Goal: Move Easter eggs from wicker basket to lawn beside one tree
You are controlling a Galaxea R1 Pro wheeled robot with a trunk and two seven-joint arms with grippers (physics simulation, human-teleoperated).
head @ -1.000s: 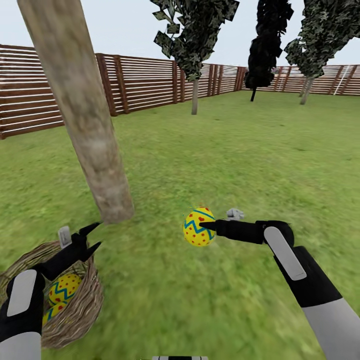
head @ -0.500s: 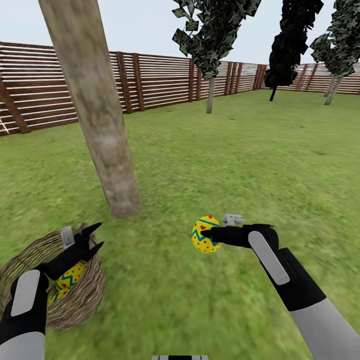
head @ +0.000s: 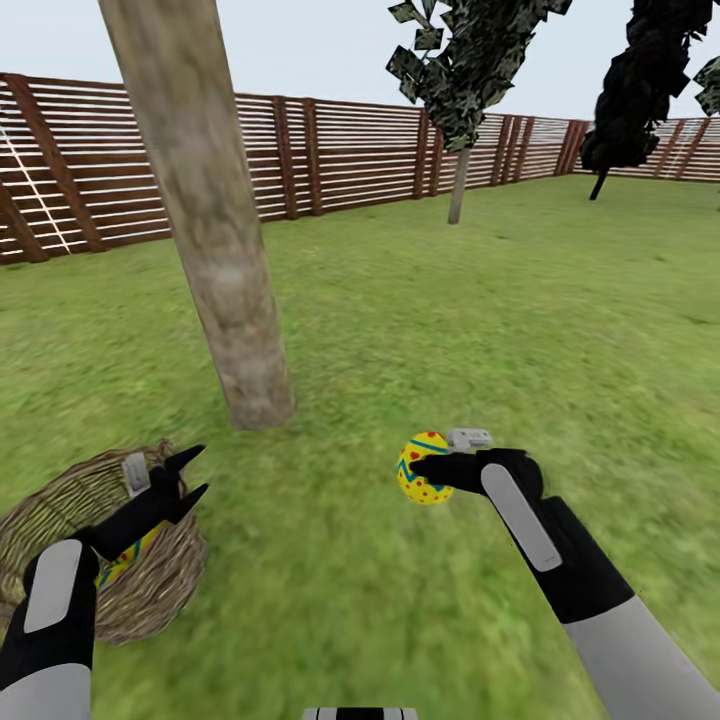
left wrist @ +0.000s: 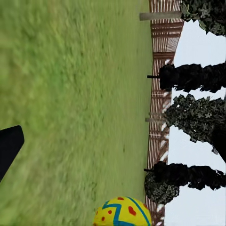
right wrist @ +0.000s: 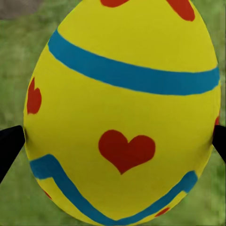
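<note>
Your right tool point(head: 428, 470) is clamped on one Easter egg point(head: 422, 467) above the lawn point(head: 480, 330); your left tool point(head: 190, 472), prongs apart, hovers over the wicker basket point(head: 150, 600). Transport step: lower the egg beside the tree point(head: 225, 270), then release.

The egg point(right wrist: 122, 108) in the right hand point(head: 425, 470) looks smooth and matt, like painted plastic, its yellow shell carrying flat blue bands and red hearts. The wicker basket point(head: 60, 510) is rough, dry woven cane with a coarse open weave. The tree point(head: 215, 250) trunk has a mottled, grainy grey-brown bark. The lawn point(head: 480, 300) is soft, blotchy grass. The fence point(head: 340, 155) is brown slatted wood, dull in finish. Both hands are matt black; the left hand point(head: 185, 475) has pale grey, plastic-looking panels behind it.
</note>
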